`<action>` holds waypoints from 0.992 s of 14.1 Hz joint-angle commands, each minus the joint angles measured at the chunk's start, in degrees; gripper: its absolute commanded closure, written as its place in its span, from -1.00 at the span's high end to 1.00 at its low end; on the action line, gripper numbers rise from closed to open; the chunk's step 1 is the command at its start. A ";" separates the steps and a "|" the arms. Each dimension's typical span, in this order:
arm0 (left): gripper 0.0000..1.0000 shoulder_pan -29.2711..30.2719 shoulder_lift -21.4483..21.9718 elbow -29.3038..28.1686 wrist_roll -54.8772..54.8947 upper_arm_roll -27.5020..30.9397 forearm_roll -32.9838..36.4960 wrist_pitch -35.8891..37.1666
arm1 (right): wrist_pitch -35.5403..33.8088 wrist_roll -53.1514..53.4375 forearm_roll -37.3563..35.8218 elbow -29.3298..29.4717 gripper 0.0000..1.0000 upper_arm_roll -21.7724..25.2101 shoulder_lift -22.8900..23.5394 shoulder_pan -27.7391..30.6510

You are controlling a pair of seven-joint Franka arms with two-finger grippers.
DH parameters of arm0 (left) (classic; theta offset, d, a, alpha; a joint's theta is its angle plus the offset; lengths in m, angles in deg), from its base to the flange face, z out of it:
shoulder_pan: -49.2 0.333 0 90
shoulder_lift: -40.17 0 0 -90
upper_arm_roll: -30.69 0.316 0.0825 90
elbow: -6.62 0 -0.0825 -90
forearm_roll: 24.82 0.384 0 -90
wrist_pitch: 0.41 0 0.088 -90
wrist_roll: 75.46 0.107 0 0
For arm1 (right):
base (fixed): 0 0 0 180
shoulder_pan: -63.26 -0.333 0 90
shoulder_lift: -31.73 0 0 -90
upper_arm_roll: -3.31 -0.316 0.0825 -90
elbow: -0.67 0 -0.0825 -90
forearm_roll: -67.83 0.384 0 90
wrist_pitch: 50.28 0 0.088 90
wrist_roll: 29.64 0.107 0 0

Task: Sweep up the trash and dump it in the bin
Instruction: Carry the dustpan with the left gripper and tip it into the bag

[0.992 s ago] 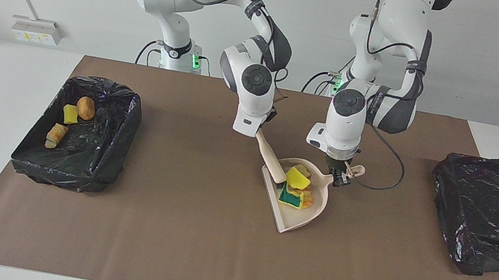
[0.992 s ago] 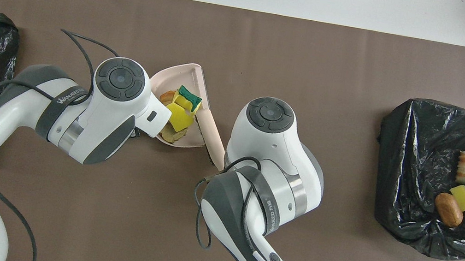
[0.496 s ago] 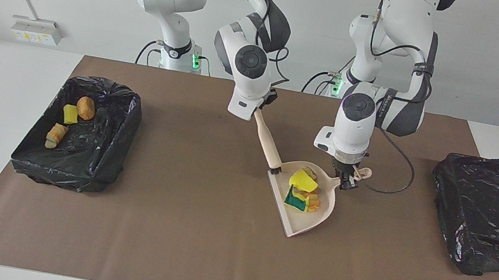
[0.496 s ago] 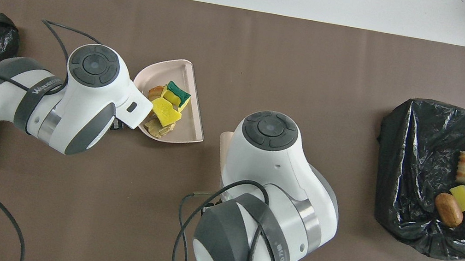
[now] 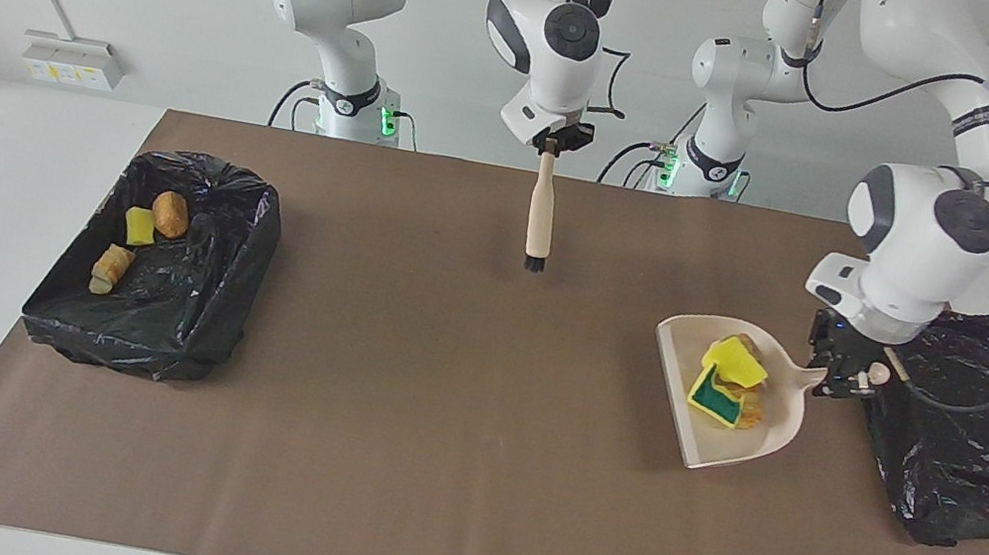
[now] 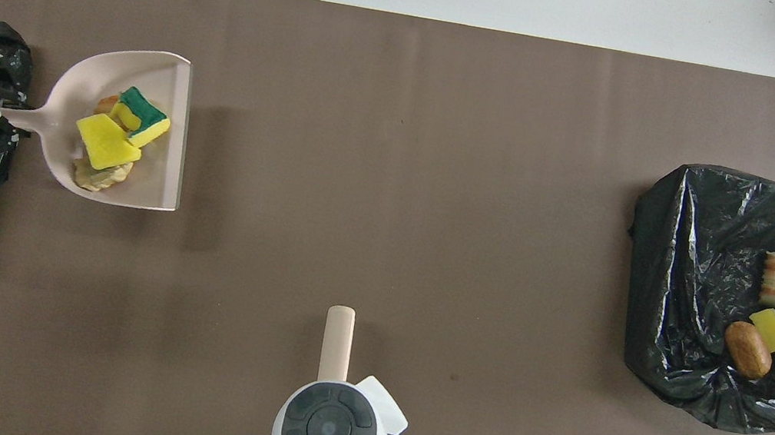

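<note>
Sweeping looks done | left gripper (image 5: 843, 374) pinches beige dustpan (image 5: 722, 434) handle, four scraps (image 5: 727, 387) aboard, beside the black-lined bin (image 5: 972, 428) — dumping remains | right gripper (image 5: 556, 137) clamps brush (image 5: 541, 220), hanging mid-table | three scraps (image 5: 141, 230) lie in other bin (image 5: 144, 329)

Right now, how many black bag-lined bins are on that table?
2. One bin sits at the right arm's end, with three scraps in it. The other bin sits at the left arm's end, beside the raised dustpan; its inside is hidden.
</note>
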 commanded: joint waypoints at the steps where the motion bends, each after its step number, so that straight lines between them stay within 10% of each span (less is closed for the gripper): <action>1: -1.00 10.56 -2.39 6.53 10.77 -0.97 -2.72 2.31 | 6.58 0.00 0.75 -5.22 -1.00 0.19 -1.64 -2.45; 6: -1.00 20.07 -8.71 18.57 22.20 -0.53 0.07 3.38 | 11.88 -2.99 0.48 -8.22 -1.00 0.28 0.56 -2.64; 14: -1.00 20.62 -9.52 16.77 20.46 -0.09 27.65 -9.46 | 14.52 -4.31 -0.84 -8.75 -1.00 0.28 2.76 -2.56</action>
